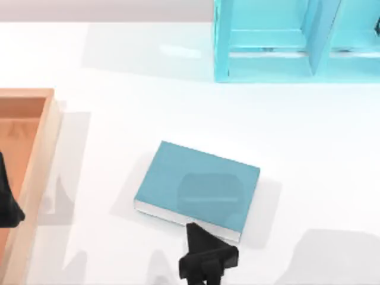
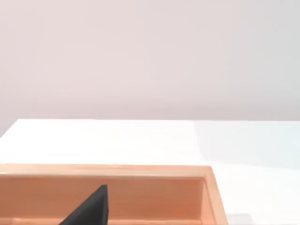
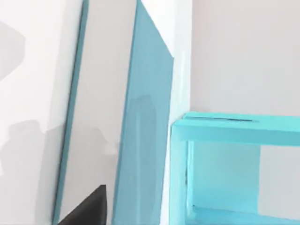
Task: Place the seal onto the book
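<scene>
The book (image 1: 197, 184) is lying flat at the table's (image 1: 309, 130) centre. The right gripper (image 1: 205, 261) is hovering at its near edge; its finger state is indeterminable. The left gripper (image 1: 7, 205) is sitting parked over the wooden tray (image 1: 37, 160).

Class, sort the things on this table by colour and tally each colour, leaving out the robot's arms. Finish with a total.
Teal-blue: 1, the book
Light cyan: 1, the shelf unit
Orange wood: 1, the tray
Total: 3
</scene>
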Tool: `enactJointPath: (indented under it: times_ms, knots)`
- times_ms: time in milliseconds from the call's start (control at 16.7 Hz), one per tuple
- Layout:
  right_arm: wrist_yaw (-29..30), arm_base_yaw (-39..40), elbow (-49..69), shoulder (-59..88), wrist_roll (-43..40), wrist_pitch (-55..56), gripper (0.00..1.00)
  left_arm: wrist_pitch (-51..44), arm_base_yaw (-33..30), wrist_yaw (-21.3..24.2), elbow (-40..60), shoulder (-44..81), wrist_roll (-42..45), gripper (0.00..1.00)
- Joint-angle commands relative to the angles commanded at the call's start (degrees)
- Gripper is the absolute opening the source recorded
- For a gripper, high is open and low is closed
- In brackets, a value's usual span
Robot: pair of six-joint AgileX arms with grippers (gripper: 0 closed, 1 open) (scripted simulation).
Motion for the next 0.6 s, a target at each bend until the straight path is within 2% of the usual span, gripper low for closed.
enactJointPath:
  times_ms: [360,600]
  knots:
    - [-0.33,-0.48,-0.18,-0.6,0.57,-0.38,1.0,0.0,0.0,0.0,0.0,0.0,0.0,1.0]
    - [-8.0,-8.84,-5.33,-8.93,3.94,-1.1,1.0,0.0,0.0,0.0,0.0,0.0,0.0,1.0]
